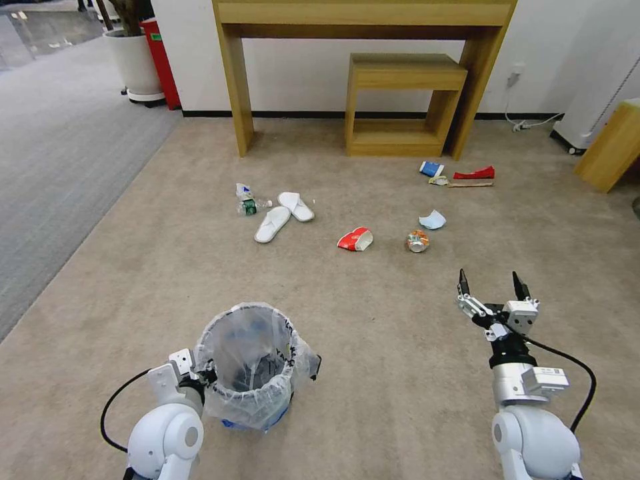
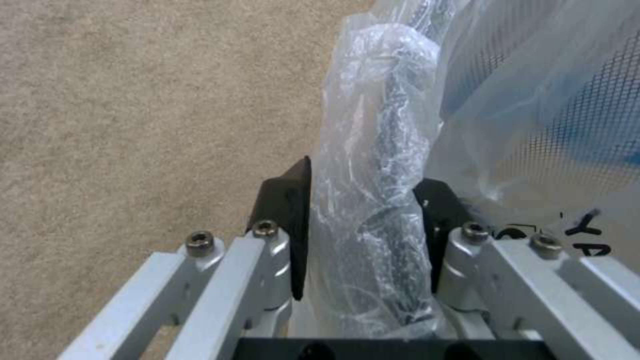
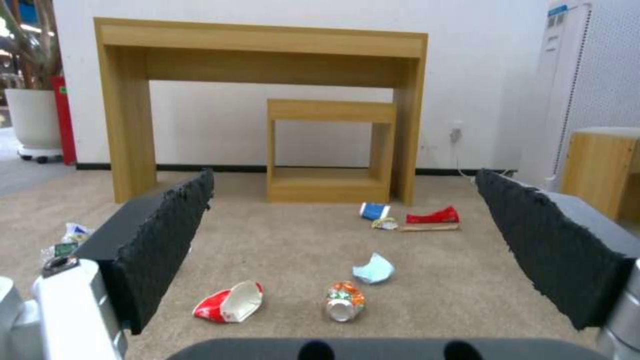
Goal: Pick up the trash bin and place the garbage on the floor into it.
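Gripping trash bin [image 1: 250,363] rim, left claw [image 2: 363,240]

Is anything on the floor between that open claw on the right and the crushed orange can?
No, just bare carpet separates the right hand from the orange can, seen from the head camera.

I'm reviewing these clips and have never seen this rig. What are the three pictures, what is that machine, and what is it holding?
It is a two-armed wheeled robot. The head view looks down at the carpet; each wrist view looks out along one gripper. The left gripper is shut on the bagged rim of the trash bin. The right gripper is open and holds nothing. Ahead lies litter: two white slippers, a bottle, a red-white packet, an orange can, and a pale blue mask.
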Controlling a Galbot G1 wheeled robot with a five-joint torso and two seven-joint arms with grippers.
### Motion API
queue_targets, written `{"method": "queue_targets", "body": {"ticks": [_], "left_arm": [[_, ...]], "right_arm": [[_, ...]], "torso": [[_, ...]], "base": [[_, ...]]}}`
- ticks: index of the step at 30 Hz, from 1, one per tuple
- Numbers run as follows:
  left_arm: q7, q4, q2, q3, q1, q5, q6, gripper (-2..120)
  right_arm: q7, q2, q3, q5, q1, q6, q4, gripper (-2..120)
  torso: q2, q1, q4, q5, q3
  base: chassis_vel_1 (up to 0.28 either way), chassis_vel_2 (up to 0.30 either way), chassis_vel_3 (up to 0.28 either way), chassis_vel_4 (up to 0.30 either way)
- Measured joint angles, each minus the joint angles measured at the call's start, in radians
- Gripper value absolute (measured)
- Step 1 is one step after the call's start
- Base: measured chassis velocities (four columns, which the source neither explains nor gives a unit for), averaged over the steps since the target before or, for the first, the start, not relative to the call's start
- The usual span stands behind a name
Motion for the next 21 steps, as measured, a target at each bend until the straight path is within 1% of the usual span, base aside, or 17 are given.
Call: {"method": "queue_targets", "body": {"ticks": [9,10,11,12,18,21], "left_arm": [[0.007,0.008,-0.008,0.001,0.001,0.000,-0.001,28],[0.009,0.010,-0.010,0.001,0.001,0.000,-0.001,26],[0.010,0.013,-0.011,0.001,0.000,0.000,-0.001,21],[0.013,0.017,-0.013,0.001,-0.001,0.000,-0.002,19],[0.022,0.038,-0.021,0.002,-0.012,0.003,-0.002,19],[0.022,0.041,-0.027,0.002,-0.022,0.003,-0.003,19]], "right_arm": [[-0.002,-0.002,0.002,0.000,-0.001,0.007,-0.004,100],[-0.002,-0.002,0.002,0.000,-0.001,0.008,-0.005,100],[-0.002,-0.003,0.003,0.000,-0.001,0.009,-0.005,100],[-0.003,-0.004,0.004,0.000,-0.001,0.010,-0.007,100],[-0.003,-0.012,0.006,0.003,-0.007,0.010,-0.006,100],[-0.003,-0.015,0.006,0.005,-0.009,0.010,-0.004,100]], "torso": [[0.000,0.000,0.0001,0.0002,0.000],[0.000,0.000,0.0001,0.0003,0.000],[0.000,0.000,0.0002,0.0003,0.000],[0.000,0.000,0.0002,0.0004,0.000],[0.001,0.000,0.0004,0.0010,0.000],[0.000,0.000,0.0004,0.0004,0.000]], "base": [[0.000,0.000,0.000,0.000],[0.000,0.000,0.000,0.000],[0.000,0.000,0.000,0.000],[0.000,0.000,0.000,0.000],[0.000,0.000,0.000,0.000],[0.000,0.000,0.000,0.000]]}}
